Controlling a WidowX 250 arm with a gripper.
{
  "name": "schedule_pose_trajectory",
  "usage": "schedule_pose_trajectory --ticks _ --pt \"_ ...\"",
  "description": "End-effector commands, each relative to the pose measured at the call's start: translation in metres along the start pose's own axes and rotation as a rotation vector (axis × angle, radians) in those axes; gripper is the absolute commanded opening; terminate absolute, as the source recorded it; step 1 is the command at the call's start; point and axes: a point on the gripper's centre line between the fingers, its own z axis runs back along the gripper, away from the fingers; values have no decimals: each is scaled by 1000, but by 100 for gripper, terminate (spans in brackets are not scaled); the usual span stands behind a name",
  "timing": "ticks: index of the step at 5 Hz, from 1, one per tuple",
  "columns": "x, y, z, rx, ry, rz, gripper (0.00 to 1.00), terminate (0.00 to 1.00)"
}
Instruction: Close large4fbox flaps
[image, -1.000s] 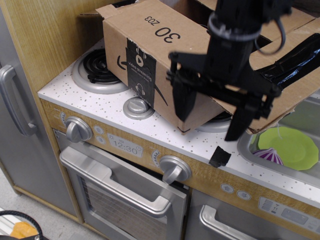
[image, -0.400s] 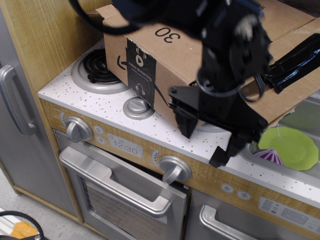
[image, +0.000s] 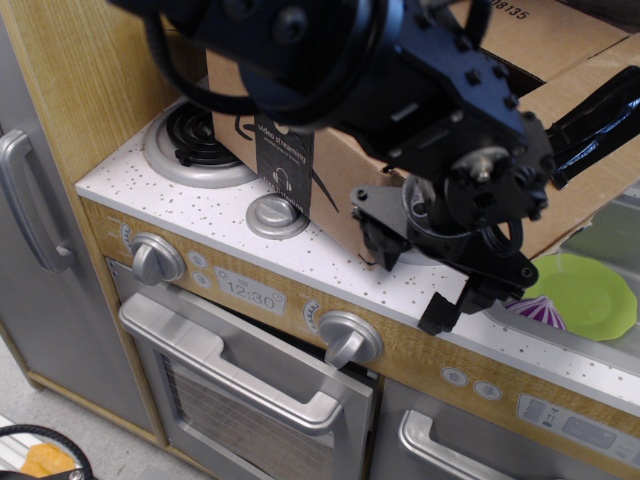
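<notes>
The large brown cardboard box (image: 335, 185) stands on the stovetop, with printed black tape (image: 282, 160) down its front face. My arm covers most of it, including its printed number. One flap (image: 600, 150) hangs out to the right, with a strip of glossy black tape (image: 592, 108) along its edge. Another flap (image: 545, 35) shows at the top right behind the arm. My gripper (image: 440, 262) hangs low in front of the box's near corner, over the counter edge. Its two black fingers (image: 381, 238) are spread apart and hold nothing.
A coil burner (image: 188, 148) and a small round cap (image: 272, 213) lie left of the box. A small black piece (image: 440, 313) sits at the counter edge. The sink (image: 620, 345) at right holds a green plate (image: 590, 295) and a purple item (image: 533, 310). Oven knobs (image: 348, 338) and a handle are below.
My arm has swung down and toward the camera, now hiding the box's top and its "30" print. The gripper has dropped from the box's side to the counter edge.
</notes>
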Motion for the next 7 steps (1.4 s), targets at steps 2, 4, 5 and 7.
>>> schedule_pose_trajectory --ticks 2,4,5,7 --pt "45 1 48 74 -71 -82 100 0" --pt "70 33 72 188 -94 -185 100 0" --pt "78 51 71 217 -104 -220 100 0" --pt "95 92 72 260 -129 -288 100 0"
